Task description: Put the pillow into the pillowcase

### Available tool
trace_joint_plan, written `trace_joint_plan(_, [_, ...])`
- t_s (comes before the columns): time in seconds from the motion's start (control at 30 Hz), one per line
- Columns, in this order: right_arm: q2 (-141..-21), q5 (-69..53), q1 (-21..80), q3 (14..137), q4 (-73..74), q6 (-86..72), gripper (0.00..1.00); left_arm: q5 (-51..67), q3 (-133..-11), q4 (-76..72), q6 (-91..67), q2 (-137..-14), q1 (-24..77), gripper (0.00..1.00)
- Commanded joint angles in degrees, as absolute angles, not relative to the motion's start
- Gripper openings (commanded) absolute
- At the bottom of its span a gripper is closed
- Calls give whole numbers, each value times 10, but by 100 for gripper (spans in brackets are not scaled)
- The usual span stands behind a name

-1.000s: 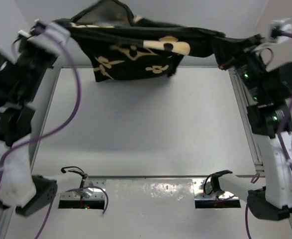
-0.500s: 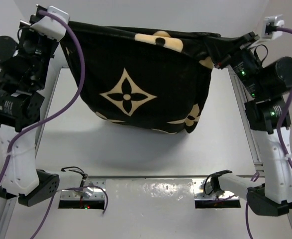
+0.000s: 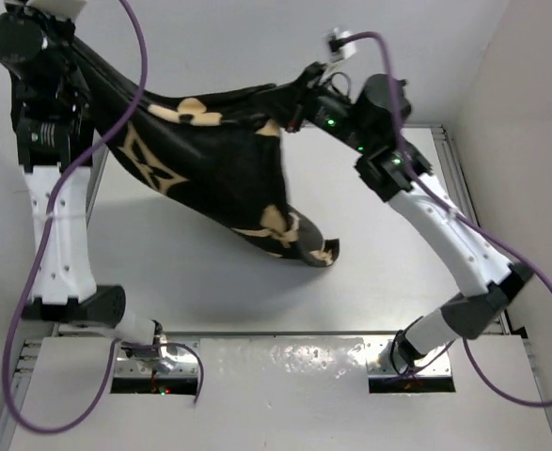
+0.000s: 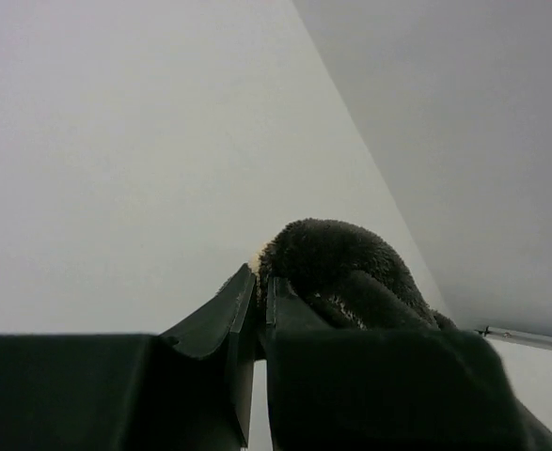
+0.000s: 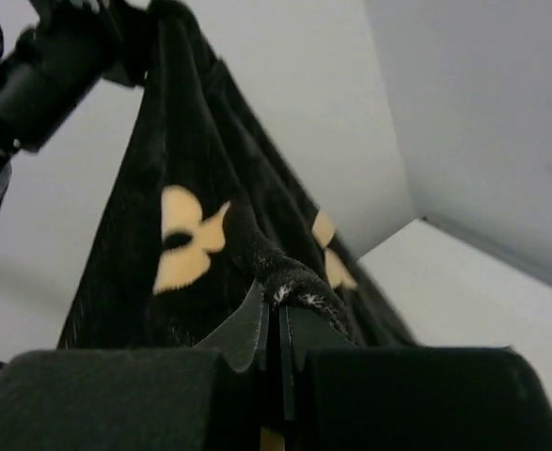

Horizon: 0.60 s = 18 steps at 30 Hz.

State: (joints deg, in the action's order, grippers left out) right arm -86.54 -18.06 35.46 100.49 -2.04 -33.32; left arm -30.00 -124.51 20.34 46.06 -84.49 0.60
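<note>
The black pillowcase (image 3: 219,178) with tan flower and star motifs hangs in the air between my two grippers, bulging and sagging down to its low corner near the table (image 3: 304,249). My left gripper (image 3: 64,47) at the top left is shut on one top corner of the pillowcase (image 4: 337,268). My right gripper (image 3: 304,89) at the top centre is shut on the other top corner (image 5: 294,282). The right wrist view shows the case (image 5: 181,235) stretching up to the left arm. No white pillow surface shows; it is hidden.
The white table (image 3: 210,282) lies under the hanging case, framed by metal rails (image 3: 454,178) at the right. White walls close the back and sides. The arm bases and cables (image 3: 153,352) sit at the near edge.
Both grippers moved left with the case: the right one swung from the far right to the top centre, the left one rose. The case now hangs slanted, with its low corner at the right.
</note>
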Motion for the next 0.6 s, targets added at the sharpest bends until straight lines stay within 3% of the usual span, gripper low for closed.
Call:
trace_joint_plan(0.0, [-868, -158, 318, 1008, -96, -358, 0, -283, -1299, 215, 387, -889, -62, 0])
trace_joint_plan(0.3, [-860, -175, 145, 954, -165, -413, 0, -257, -1269, 160, 335, -937, -111, 0])
trace_joint_plan(0.47, [-1015, -285, 201, 1076, -263, -447, 0, -287, -1377, 116, 302, -986, -161, 0])
trace_joint_plan(0.57, [-1161, -299, 254, 1248, -353, -532, 0, -281, -1396, 67, 270, -980, -219, 0])
